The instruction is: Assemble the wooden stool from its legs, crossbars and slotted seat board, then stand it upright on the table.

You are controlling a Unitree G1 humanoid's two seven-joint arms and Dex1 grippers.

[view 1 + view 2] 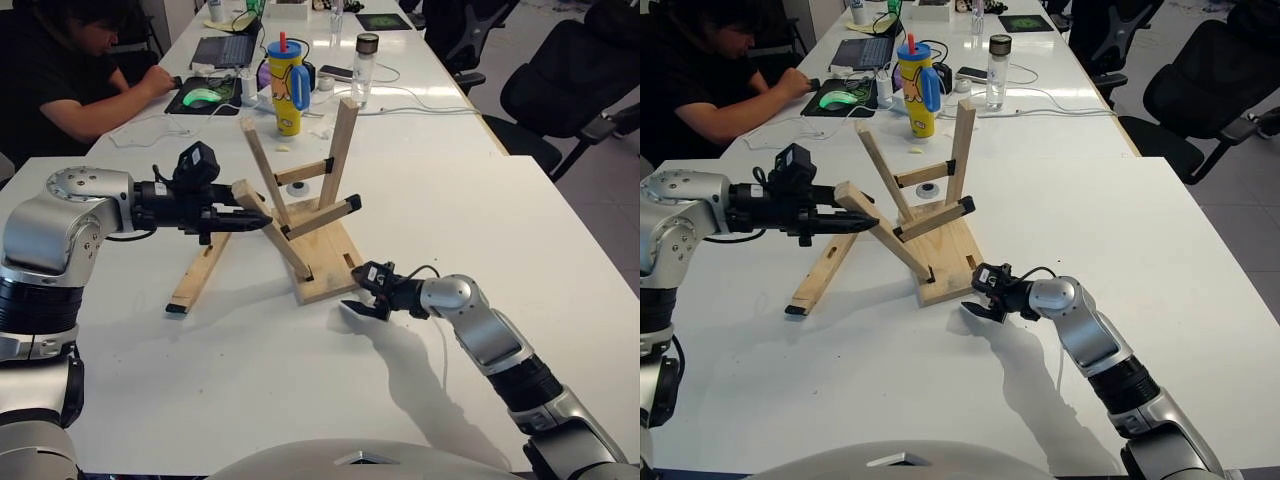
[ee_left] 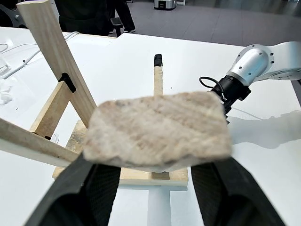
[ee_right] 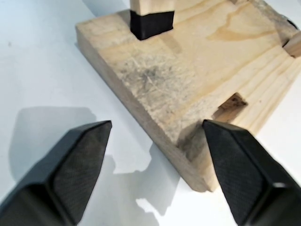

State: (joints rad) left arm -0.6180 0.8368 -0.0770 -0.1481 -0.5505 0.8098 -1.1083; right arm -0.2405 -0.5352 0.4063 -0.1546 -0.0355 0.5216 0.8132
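Head stereo pair down over table (image 1: 520, 240); wrist cameras close on stool (image 1: 335, 262).

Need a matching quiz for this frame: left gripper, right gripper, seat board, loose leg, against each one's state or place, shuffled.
1 left gripper
2 right gripper
3 seat board
4 loose leg

a jaws open, beside the board's corner
b lying flat, upright leg standing in it
c shut on the slanted leg
d lying on the table, left of the board

Pairs: 1-c, 2-a, 3-b, 4-d
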